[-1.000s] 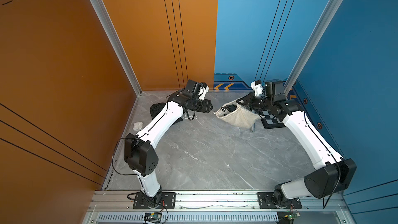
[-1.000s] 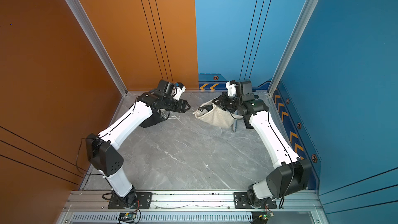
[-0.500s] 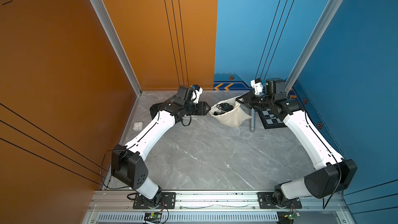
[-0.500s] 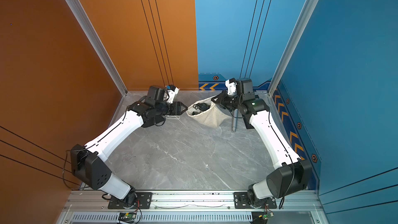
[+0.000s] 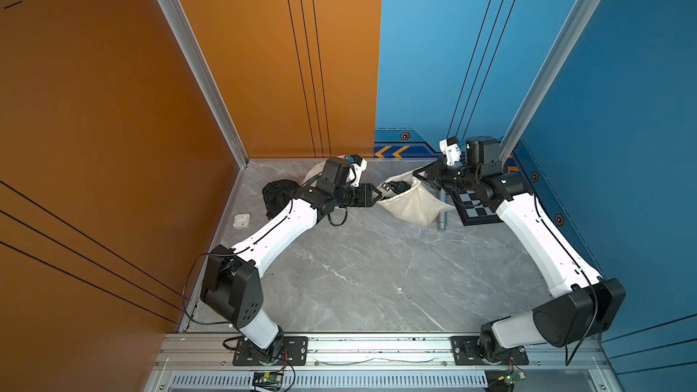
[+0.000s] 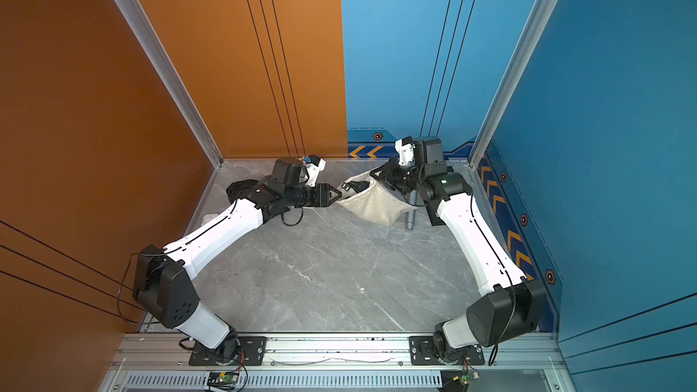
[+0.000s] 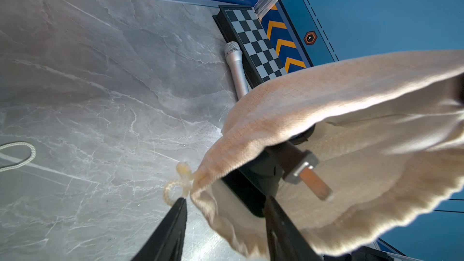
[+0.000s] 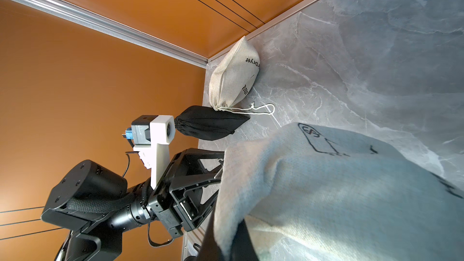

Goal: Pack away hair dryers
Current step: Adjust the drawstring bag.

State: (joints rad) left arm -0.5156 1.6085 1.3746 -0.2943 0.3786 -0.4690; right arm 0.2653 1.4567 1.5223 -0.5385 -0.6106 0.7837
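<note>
Grey marble surface (image 5: 377, 277), upper centre of both top views: right jaws clench the beige bag (image 5: 411, 203) rim, black hair dryer (image 7: 248, 189) lies inside, plug end toward left jaws, parted astride the hem.

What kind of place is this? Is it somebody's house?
Probably a robot practice booth, not a house. Two white robot arms are bolted to a metal rail, the grey tabletop is boxed in by an orange wall and a blue wall, and a checkerboard lies near the corner.
</note>
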